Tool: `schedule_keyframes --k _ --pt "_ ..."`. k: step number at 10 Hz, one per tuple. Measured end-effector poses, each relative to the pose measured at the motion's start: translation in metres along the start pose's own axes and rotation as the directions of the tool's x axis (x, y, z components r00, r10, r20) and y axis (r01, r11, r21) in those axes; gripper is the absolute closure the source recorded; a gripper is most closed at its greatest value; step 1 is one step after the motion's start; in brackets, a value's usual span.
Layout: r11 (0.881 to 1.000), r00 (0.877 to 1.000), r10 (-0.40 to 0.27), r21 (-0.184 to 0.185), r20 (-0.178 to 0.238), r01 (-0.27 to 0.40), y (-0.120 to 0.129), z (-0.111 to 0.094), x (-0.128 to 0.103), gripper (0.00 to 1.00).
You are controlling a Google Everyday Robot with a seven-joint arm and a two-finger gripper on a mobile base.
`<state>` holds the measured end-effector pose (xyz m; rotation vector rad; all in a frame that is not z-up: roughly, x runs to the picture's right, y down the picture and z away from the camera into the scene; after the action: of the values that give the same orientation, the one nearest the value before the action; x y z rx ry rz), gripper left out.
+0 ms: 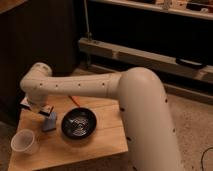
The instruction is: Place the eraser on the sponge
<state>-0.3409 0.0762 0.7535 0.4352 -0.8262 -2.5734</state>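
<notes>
My gripper (41, 108) hangs low over the left part of the wooden table (100, 142), at the end of the white arm (85, 87). It is shut on the eraser (47, 110), whose dark and reddish side shows just under the wrist. The blue-grey sponge (50, 122) lies flat on the table directly below and slightly right of the eraser. In the picture the eraser is right at the sponge's far edge; whether they touch I cannot tell.
A black bowl (78, 124) stands right beside the sponge. A white cup (24, 142) stands at the front left corner. A thin orange toy carrot (75, 100) lies behind the bowl, partly under the arm. A dark wall stands to the left.
</notes>
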Motion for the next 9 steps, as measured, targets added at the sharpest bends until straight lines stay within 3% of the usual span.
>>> schedule_keyframes --k 2,6,9 --pt "1.0 1.0 -0.001 -0.011 0.018 0.001 0.011 0.003 -0.003 0.83" --pt "0.999 0.993 -0.027 0.032 0.118 0.024 0.001 0.039 -0.017 0.83" --pt "0.998 0.989 -0.025 0.058 0.147 0.017 -0.005 0.059 -0.035 0.83"
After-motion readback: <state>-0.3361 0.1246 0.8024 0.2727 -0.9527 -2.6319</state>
